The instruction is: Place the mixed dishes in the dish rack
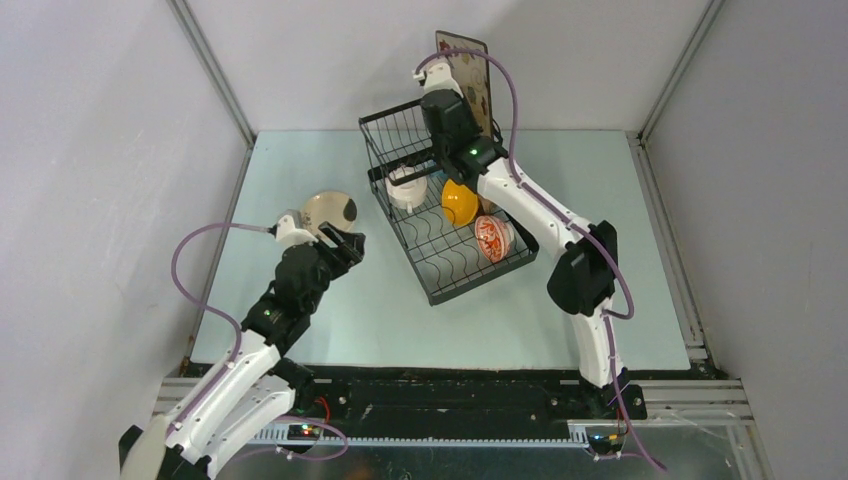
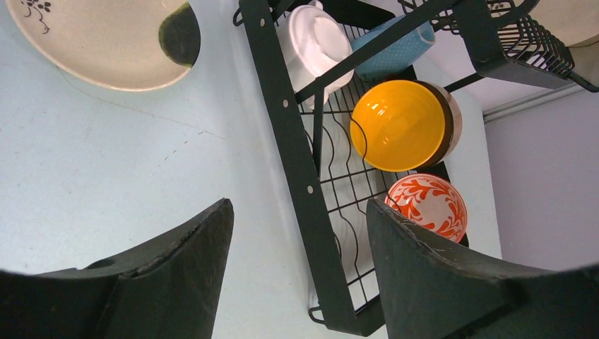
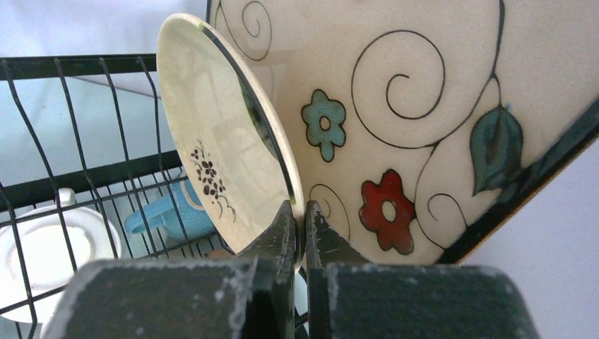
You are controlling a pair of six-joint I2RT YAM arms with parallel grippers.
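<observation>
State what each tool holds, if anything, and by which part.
Right tool pinches a round plate by its rim. Left tool is open and holds nothing.

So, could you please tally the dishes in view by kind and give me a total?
Plates: 3 (square floral plate; round plate in the right gripper; second round plate on the table)
Bowls: 2 (yellow bowl; red-patterned bowl)
Cups: 2 (white two-handled cup; blue mug)
Total: 7
</observation>
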